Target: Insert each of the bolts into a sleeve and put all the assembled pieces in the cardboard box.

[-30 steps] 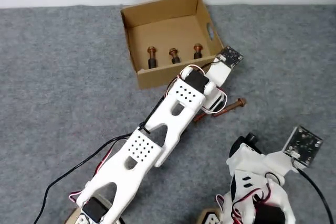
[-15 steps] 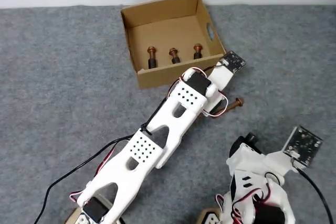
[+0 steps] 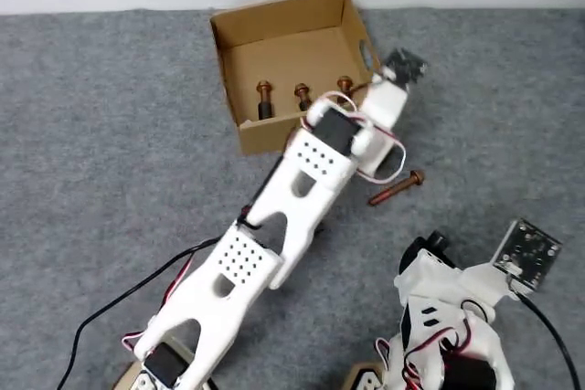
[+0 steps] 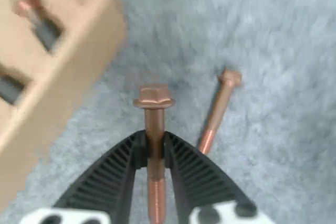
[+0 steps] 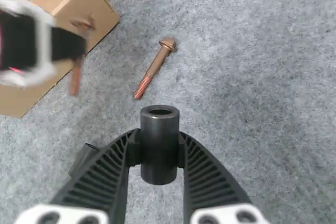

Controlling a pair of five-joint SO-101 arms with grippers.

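Observation:
My left gripper is shut on the shank of a copper bolt, which is held head up above the carpet beside the cardboard box. A second bolt lies loose on the carpet just right of the left arm. Three bolt-and-sleeve pieces stand in a row inside the box. Nearer the front edge, my right gripper is shut on an upright black sleeve. The loose bolt lies beyond it, and the left gripper's bolt hangs by the box corner.
Grey carpet covers the whole table. The box has a hand-hole in its right wall. The left arm's cables trail over the carpet at the front left. The right arm's base fills the front right corner.
The left gripper has lifted one bolt off the carpet and swung up toward the box's front right corner. The other bolt stays on the carpet. The right arm has kept still.

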